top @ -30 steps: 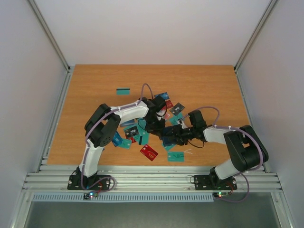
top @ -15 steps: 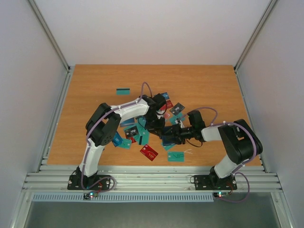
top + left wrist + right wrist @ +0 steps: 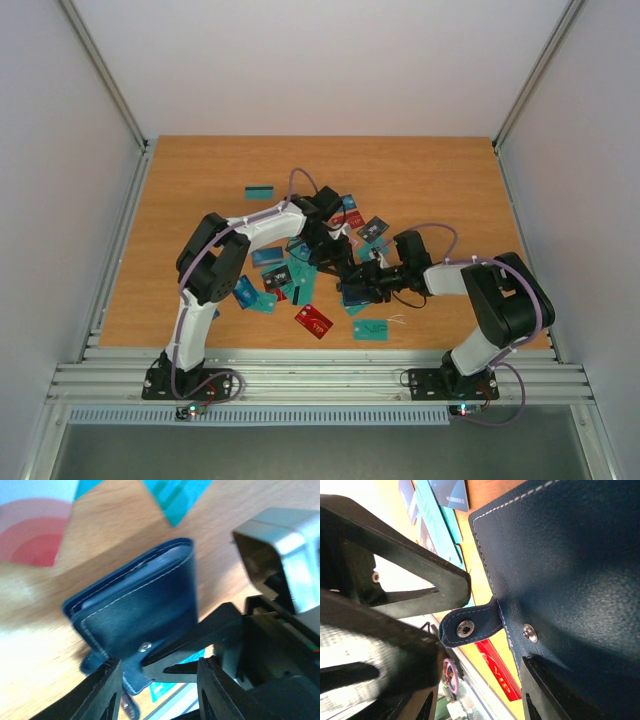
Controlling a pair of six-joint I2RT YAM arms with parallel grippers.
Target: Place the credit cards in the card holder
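The card holder [image 3: 140, 605] is a dark navy case lying shut on the table, with its clasp tab [image 3: 470, 626] undone and sticking out. My left gripper [image 3: 160, 692] is open just above the tab end. My right gripper [image 3: 477, 700] is open, and one of its fingers [image 3: 560, 690] rests against the holder's face. The two grippers meet over the holder in the top view, the left [image 3: 335, 262] and the right [image 3: 352, 287]. Credit cards lie scattered around them: a red one [image 3: 313, 320], teal ones [image 3: 370, 329] [image 3: 259, 192], and a dark one [image 3: 374, 229].
More cards are piled under the left arm [image 3: 262, 280]. A red card [image 3: 500, 675] lies just past the holder's tab. The right gripper's black finger [image 3: 200, 640] crosses the left wrist view. The table's front rail [image 3: 320, 375] is near.
The right gripper has barely moved. The left wrist has shifted slightly toward the far side. Both grippers stay open at the holder.
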